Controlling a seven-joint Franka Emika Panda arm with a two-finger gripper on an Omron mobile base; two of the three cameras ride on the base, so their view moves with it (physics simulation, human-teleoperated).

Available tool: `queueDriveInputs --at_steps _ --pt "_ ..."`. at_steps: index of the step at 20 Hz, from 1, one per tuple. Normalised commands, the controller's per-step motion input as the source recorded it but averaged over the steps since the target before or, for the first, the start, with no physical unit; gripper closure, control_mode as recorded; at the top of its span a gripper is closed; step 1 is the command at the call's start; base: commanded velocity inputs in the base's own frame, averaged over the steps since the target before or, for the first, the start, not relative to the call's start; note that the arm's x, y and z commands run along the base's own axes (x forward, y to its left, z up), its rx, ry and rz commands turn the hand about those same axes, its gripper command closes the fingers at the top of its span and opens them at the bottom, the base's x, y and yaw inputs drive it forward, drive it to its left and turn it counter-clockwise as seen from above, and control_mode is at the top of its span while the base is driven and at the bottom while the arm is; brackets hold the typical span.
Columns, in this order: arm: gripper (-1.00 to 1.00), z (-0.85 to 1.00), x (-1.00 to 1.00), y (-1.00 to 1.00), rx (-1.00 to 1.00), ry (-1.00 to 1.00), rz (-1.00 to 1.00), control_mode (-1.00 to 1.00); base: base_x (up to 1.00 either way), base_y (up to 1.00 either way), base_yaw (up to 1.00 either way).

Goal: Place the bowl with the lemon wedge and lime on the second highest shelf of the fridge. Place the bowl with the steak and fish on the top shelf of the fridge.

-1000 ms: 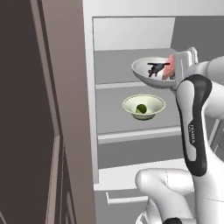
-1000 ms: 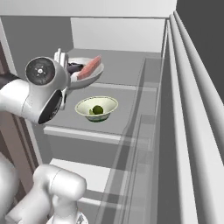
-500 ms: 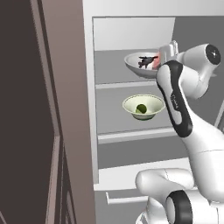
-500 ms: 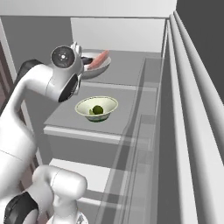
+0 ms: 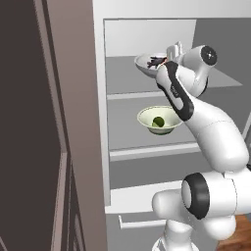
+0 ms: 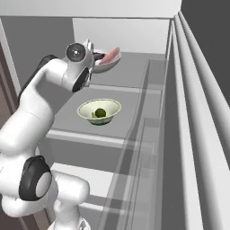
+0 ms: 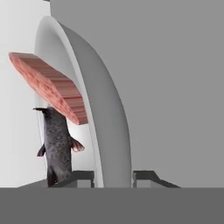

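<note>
Fingers (image 7: 83, 177) clamp the rim of the steak-and-fish bowl (image 7: 103, 113), one tip each side. Bowl hangs over the fridge's top shelf (image 5: 132, 81), apparently not seated; shelf lies below the gripper (image 7: 113, 178). Lime bowl (image 5: 158, 119) sits one shelf lower.

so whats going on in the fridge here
The robot arm is holding a white bowl with the steak and fish over the top shelf of the open fridge. Its tool is clamped on the bowl's rim. A second bowl with the lime already sits on the shelf below.
</note>
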Motion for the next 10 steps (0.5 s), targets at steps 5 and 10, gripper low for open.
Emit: queueDriveInputs --at_steps 5,10 --pt "-1.00 0.00 0.64 -0.06 0.00 0.00 -0.01 -1.00 0.00 0.00 0.00" --pt "-1.00 0.18 -0.24 0.00 0.00 -0.01 0.00 -1.00 0.00 0.00 0.00"
